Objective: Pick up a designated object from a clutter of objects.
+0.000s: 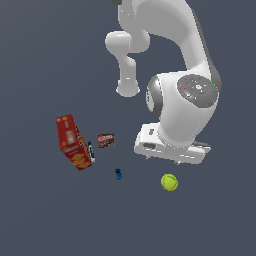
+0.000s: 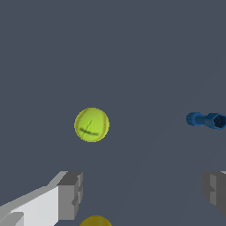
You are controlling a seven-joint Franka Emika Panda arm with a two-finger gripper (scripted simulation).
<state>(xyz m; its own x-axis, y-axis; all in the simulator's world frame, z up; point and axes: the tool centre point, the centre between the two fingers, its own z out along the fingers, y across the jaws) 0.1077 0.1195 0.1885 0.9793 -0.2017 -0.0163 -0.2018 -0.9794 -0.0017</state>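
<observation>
With its fingers (image 2: 70, 194) spread wide and gripping nothing, the end effector (image 2: 143, 194) hovers above the worktop (image 1: 45, 215), where the yellow-green ball (image 2: 92, 125) lies ahead of the open gap, nearer one finger, and the small blue item (image 2: 206, 120) lies beyond the other.

Yellow-green seamed ball (image 1: 169, 182): bare grey surface (image 1: 210, 220) on all sides. Nearest obstacle: yellow object under the gripper; then small blue item (image 1: 118, 174), apart toward the exterior view's left. Red box (image 1: 73, 142), black marker (image 1: 91, 151), dark packet (image 1: 106, 140): farther beyond it.
</observation>
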